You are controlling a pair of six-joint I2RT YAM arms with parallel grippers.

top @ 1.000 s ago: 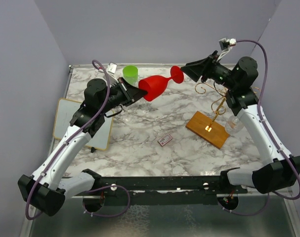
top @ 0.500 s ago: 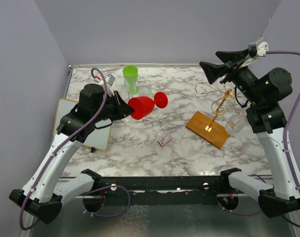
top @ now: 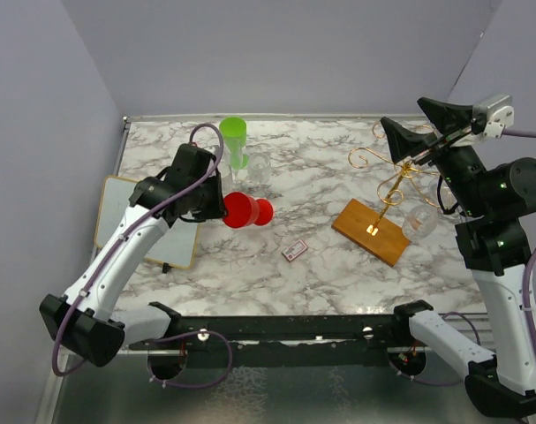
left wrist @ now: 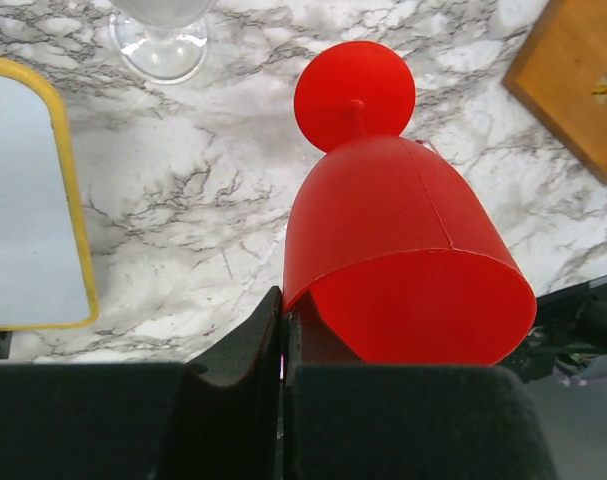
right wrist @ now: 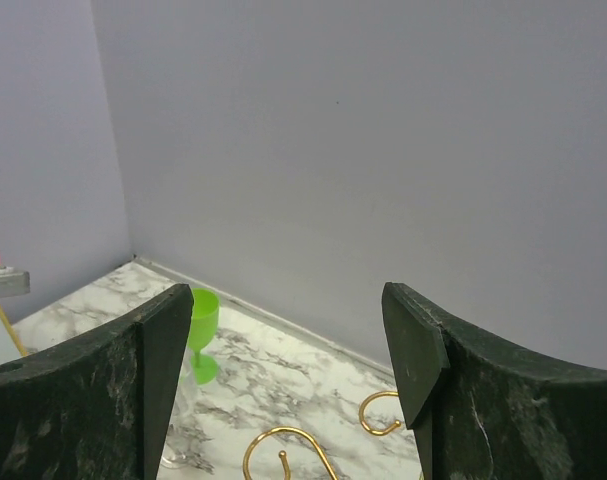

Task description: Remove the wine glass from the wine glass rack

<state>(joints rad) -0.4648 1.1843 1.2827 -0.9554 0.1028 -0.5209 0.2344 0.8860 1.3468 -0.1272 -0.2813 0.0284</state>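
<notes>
My left gripper (top: 220, 206) is shut on the rim of a red wine glass (top: 242, 210), which lies tilted low over the marble table with its foot (left wrist: 355, 95) pointing away. In the left wrist view the red wine glass (left wrist: 408, 250) fills the middle, its rim pinched in my left gripper (left wrist: 283, 335). The wine glass rack (top: 392, 187), gold wire on a brown wooden base (top: 371, 231), stands at the right. My right gripper (top: 422, 125) hangs open high above the rack, holding nothing. The rack's gold hooks (right wrist: 283, 452) show below my right gripper (right wrist: 288, 305).
A green wine glass (top: 234, 138) and a clear glass (top: 259, 168) stand at the back left. Another clear glass (top: 419, 221) sits beside the rack's base. A yellow-rimmed white board (top: 117, 212) lies at the left, and a small card (top: 294, 250) near the middle.
The right gripper opened, left the red glass's foot and rose to the right above the rack. The left arm carried the glass down and toward the near left.
</notes>
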